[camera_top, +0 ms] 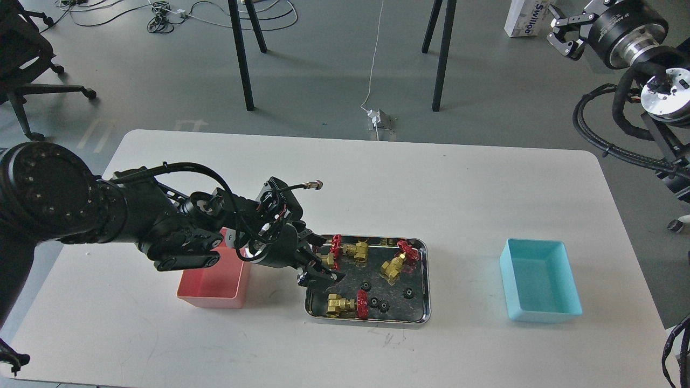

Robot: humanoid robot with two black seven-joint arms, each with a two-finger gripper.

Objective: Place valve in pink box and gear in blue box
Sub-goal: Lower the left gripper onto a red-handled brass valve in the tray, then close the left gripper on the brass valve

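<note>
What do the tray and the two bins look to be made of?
Tray: probably polished steel, as its floor mirrors the parts lying in it. Pink box and blue box: likely moulded plastic, with an even matte colour and plain smooth walls.

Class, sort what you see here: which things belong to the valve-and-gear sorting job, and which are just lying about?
Job: valves, gears, pink box, blue box, left gripper at the steel tray.

Lying about: office chair, floor cables, white carton.
</note>
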